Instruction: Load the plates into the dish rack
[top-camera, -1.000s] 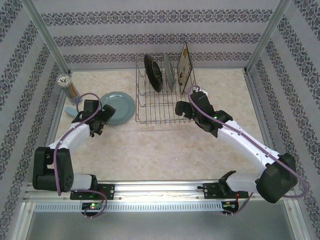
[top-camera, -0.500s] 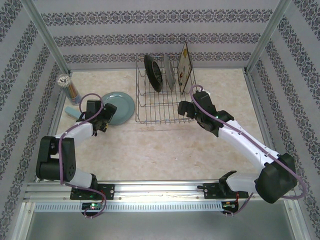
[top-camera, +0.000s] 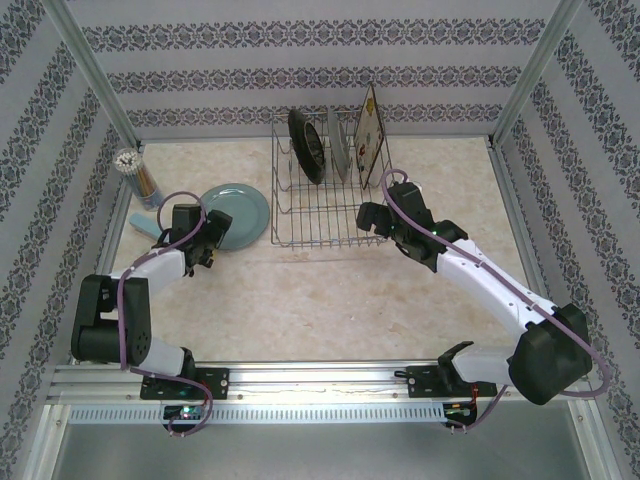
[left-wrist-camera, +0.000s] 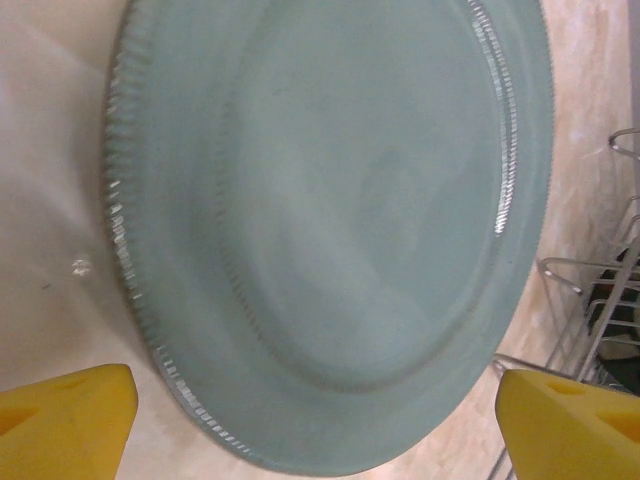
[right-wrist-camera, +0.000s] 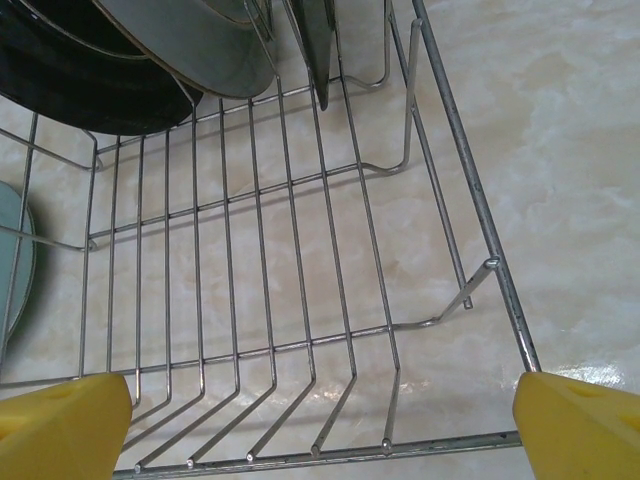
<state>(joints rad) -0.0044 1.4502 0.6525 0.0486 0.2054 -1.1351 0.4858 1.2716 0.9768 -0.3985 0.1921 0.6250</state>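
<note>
Left fingers: spread wide, empty, set astride the near rim of the light-blue plate.
Right fingers: spread wide, empty, high over the near right corner of the dish rack.
Light-blue plate: flat on the table, just left of the dish rack; touching it or not, hard to tell.
Dish rack: near rows free; three plates upright at the far end: dark-rimmed plate, grey plate, square floral plate.
Risk at the grasp: likely a slip off the thin rim, or a shove of the plate into the wire, for want of room beneath it.
Risk on the lift: possibly a clip on the left wall of the dish rack, or a knock to the standing plates.
In the way: right arm at the near corner; cup of sticks far left, well apart.
</note>
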